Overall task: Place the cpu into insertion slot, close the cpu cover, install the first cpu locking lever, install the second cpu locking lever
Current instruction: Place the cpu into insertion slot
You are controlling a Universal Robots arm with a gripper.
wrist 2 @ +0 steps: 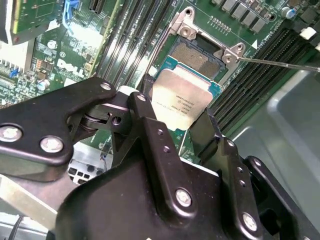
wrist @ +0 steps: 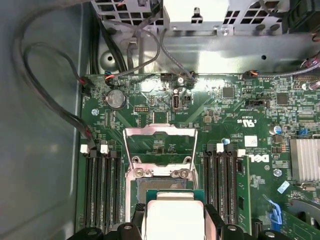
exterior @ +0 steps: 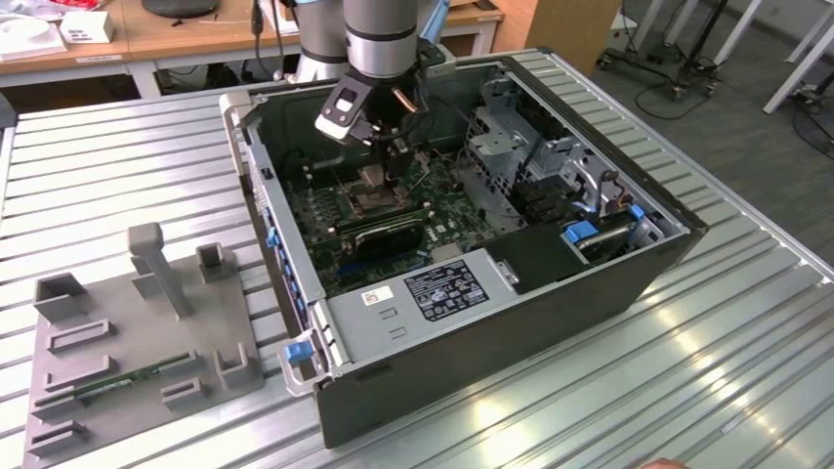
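The gripper (wrist 2: 176, 116) reached down into the open computer case (exterior: 521, 293) lying on the ribbed metal counter (exterior: 131, 166). Its black fingers (wrist 2: 146, 125) were clamped on two opposite edges of the cpu (wrist 2: 180, 97), silvery top facing up. In both wrist views the chip sat just over one side of the insertion slot (wrist 2: 196, 54) on the green motherboard (wrist: 225, 107), the dark socket still partly exposed; contact could not be judged. The cpu cover (wrist: 160, 131) stood swung open beyond the slot.
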